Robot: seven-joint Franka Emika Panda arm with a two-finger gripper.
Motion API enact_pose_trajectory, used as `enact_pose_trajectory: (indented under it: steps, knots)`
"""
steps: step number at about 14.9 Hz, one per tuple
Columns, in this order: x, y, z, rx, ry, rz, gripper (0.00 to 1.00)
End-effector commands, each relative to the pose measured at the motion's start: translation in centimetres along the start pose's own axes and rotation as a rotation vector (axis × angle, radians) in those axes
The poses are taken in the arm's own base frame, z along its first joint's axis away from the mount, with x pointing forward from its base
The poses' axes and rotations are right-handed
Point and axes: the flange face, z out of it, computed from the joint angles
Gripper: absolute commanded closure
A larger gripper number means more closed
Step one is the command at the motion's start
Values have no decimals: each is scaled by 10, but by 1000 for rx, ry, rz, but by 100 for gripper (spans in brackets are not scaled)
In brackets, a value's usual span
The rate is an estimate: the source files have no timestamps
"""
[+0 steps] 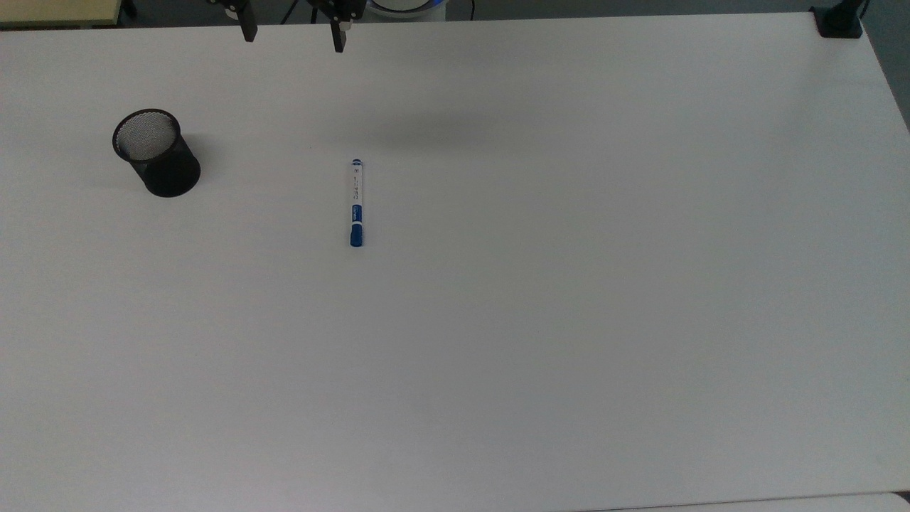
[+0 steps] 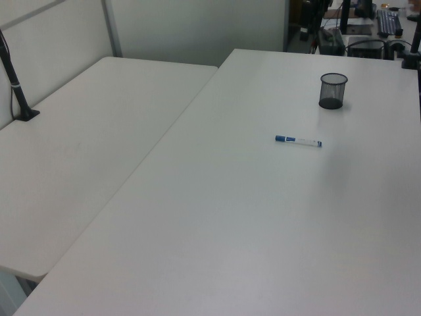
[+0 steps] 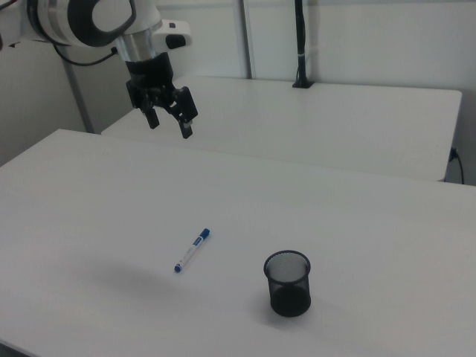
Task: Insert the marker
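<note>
1. On the white table (image 1: 569, 320): one marker (image 1: 356, 203) is lying flat, black print unreadable.
2. One black mesh cup (image 1: 156, 152) is standing upright, well apart.
3. One hand (image 3: 169, 123) is hanging overhead, fingers spread, gripping nothing.

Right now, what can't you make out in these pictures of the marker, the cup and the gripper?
- Black print on the marker: too small to read in the top view.
- Gripper: the top view's upper edge cuts off everything above its fingertips.
- Floor of the mesh cup: hidden by its own dark wall in the right view.
- Arm: cut off by the right view's left edge.
</note>
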Motion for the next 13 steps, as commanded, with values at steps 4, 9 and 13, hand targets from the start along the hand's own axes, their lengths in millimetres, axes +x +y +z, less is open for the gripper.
enact_pose_trajectory:
  steps: [4,9,13]
  knots:
    - [-2,-1,2,1,-2,-18,0]
    - [-2,-2,2,2,-2,-18,0]
    - [-6,0,13,-10,-35,-119,0]
